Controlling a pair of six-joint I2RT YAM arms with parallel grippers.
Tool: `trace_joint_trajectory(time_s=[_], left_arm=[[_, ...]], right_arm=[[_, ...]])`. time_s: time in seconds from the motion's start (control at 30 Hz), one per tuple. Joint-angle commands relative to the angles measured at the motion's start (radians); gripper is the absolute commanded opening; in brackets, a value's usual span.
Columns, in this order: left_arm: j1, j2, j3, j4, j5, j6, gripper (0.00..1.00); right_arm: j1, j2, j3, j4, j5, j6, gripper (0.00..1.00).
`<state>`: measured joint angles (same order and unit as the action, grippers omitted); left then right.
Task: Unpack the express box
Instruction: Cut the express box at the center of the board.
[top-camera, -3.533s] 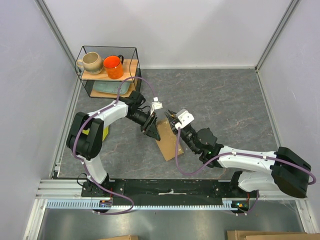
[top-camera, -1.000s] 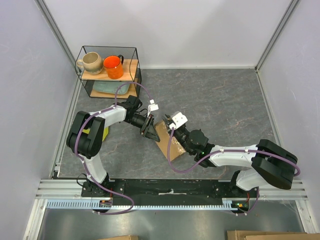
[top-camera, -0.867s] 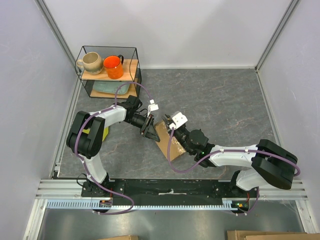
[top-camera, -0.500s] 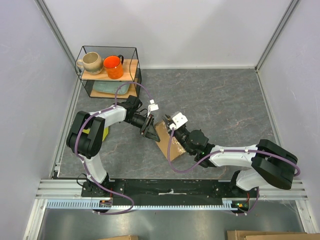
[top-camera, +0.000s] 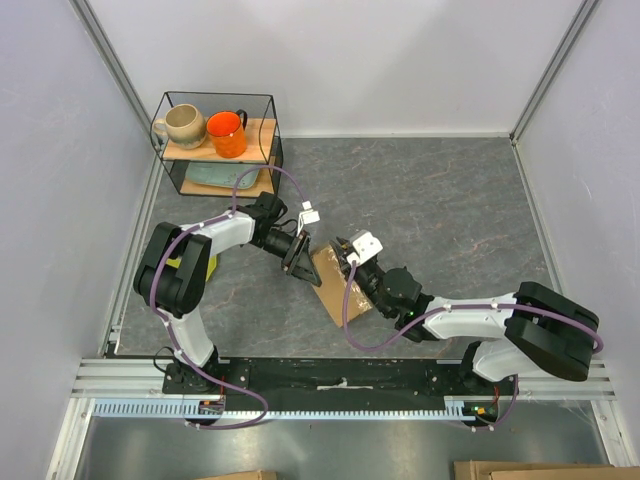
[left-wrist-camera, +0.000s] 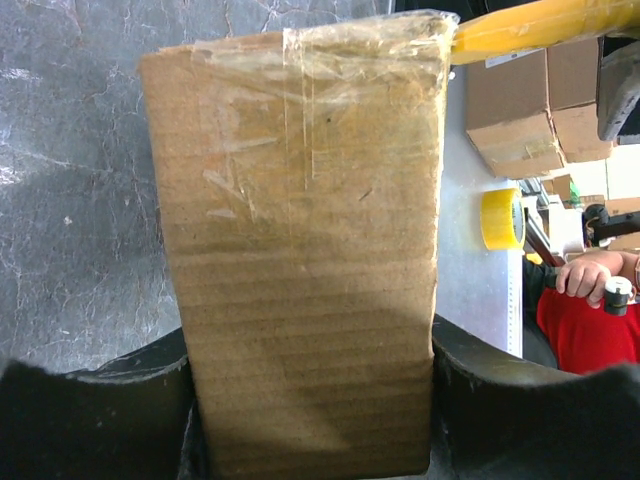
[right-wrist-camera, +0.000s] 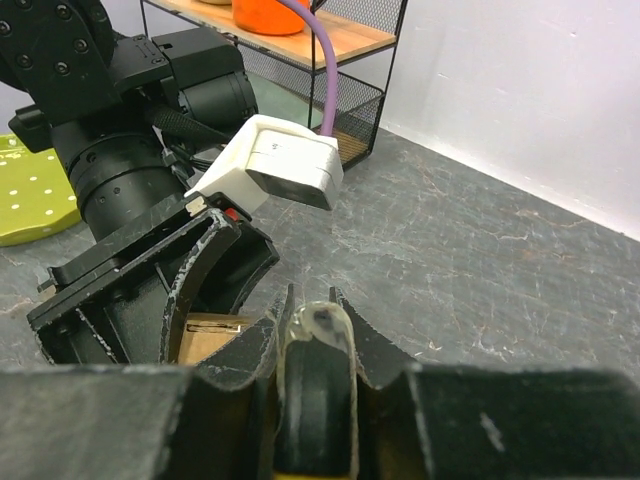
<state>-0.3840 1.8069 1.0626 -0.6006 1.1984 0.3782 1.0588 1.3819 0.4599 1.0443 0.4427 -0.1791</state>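
Note:
The express box (top-camera: 335, 287), flat brown cardboard with clear tape, lies at the table's middle. My left gripper (top-camera: 300, 262) is shut on its far left end; in the left wrist view the box (left-wrist-camera: 300, 230) fills the gap between both fingers (left-wrist-camera: 90, 410). My right gripper (top-camera: 347, 262) hovers over the box's far end, right next to the left gripper. It is shut on a yellow-handled tool (right-wrist-camera: 318, 380) with a black tip under a clear cover. The tool's yellow handle shows past the box's end (left-wrist-camera: 530, 20). The box edge (right-wrist-camera: 205, 335) shows below the left gripper (right-wrist-camera: 170, 290).
A black wire rack (top-camera: 262, 100) at the back left holds a beige mug (top-camera: 180, 125) and an orange mug (top-camera: 227, 133). A green plate (right-wrist-camera: 30, 190) lies on the table under the left arm. Walls close in on both sides and the back.
My right gripper has come down over the box's far end with the tool in it. My left gripper keeps its hold on the box.

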Motion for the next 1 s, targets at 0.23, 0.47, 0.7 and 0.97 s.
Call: trace_joint_trajectory(time_s=[0.23,0.47,0.7,0.97], left_arm=[[0.045,0.003,-0.01,0.151,-0.137,-0.125,0.02],[0.048,-0.037,-0.045,0.229,-0.194,-0.199,0.02],[0.045,-0.075,-0.072,0.254,-0.18,-0.188,0.02],[0.034,-0.11,-0.085,0.265,-0.188,-0.182,0.02]], right_arm=[[0.085,-0.032,-0.075,-0.173,0.157,0.067,0.0],[0.115,-0.063,-0.072,-0.234,0.205,0.11,0.0],[0.118,-0.052,-0.055,-0.274,0.225,0.245,0.0],[0.138,-0.127,-0.064,-0.345,0.258,0.3,0.0]])
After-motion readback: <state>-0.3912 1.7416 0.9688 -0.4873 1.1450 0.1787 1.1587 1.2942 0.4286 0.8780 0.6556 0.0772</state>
